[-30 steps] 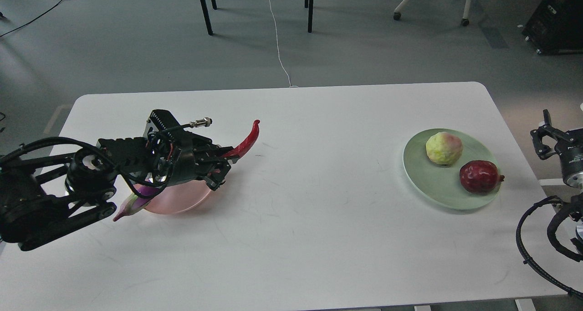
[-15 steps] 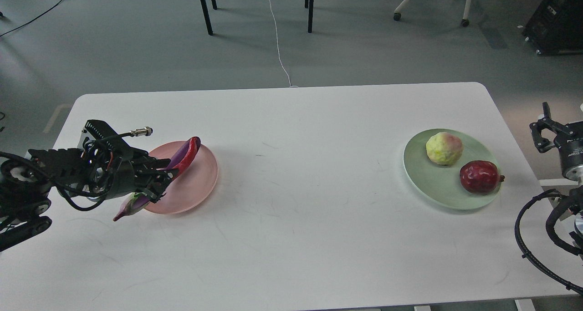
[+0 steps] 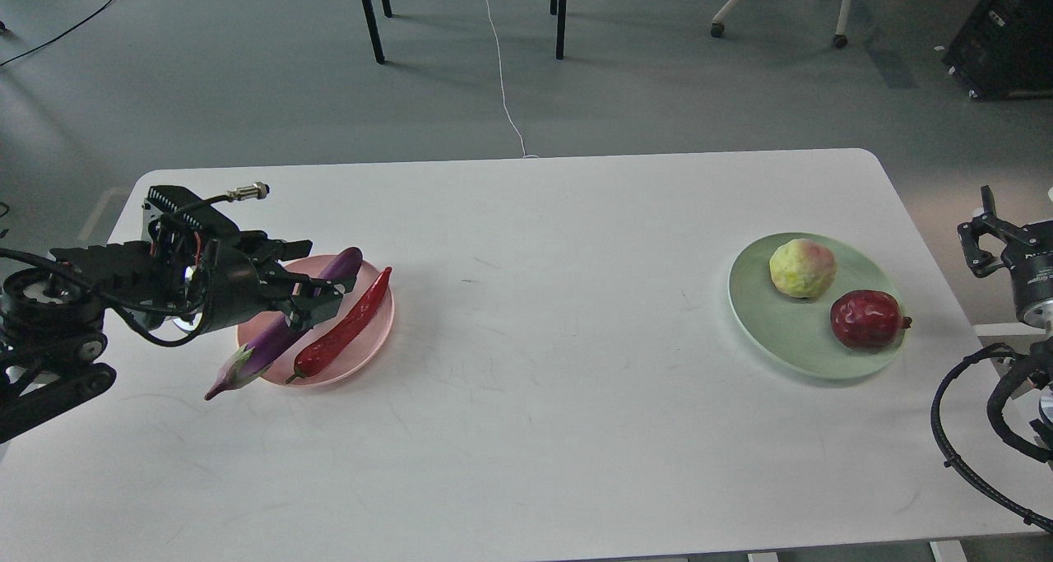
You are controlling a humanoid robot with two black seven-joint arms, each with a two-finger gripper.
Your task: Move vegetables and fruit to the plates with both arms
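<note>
- Chili pepper, glossy red, curved and thin, lies on the matte pink plate beside the slender purple eggplant, whose greyish stem cap overhangs the rim.
- My left pincer hangs over them, fingers apart, holding nothing.
- Pomegranate and blushed yellow-green fruit sit on the ringed mint plate.
- My right pincer, off the white surface: cannot tell.

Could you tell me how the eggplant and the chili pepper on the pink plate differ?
The eggplant is purple and thicker; the chili pepper is red and thinner. The eggplant's stem end overhangs the pink plate onto the table, while the chili pepper lies almost wholly on it. Both lie side by side along the same diagonal.
</note>
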